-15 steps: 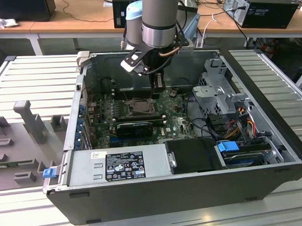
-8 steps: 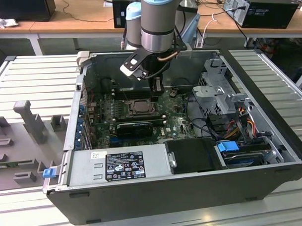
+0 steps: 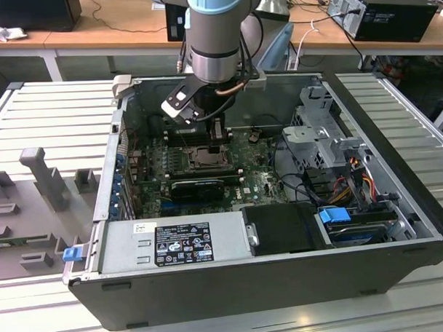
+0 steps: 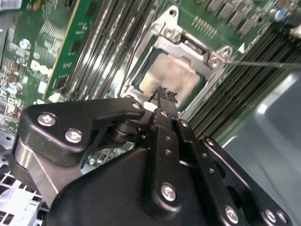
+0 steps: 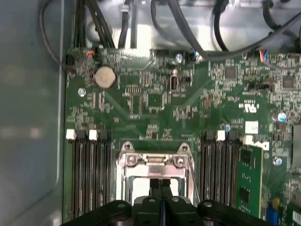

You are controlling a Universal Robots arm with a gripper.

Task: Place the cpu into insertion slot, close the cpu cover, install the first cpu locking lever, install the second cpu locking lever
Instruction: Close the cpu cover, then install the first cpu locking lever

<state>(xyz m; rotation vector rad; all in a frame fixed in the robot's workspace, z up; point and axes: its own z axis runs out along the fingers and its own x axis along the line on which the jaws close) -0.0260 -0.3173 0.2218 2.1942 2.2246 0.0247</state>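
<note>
**Tool over the insertion slot.** Inside the open computer case (image 3: pixel 233 289), the tool (image 4: pixel 164 96) hangs directly above the insertion slot (image 3: pixel 204 158), its fingers pressed together with nothing pinched between them. The cpu (image 4: pixel 174 77) lies in the insertion slot, pale face up. The cpu cover (image 5: pixel 153 165) lies down around it. Black memory slots (image 5: pixel 89 179) flank the insertion slot on both sides.
</note>
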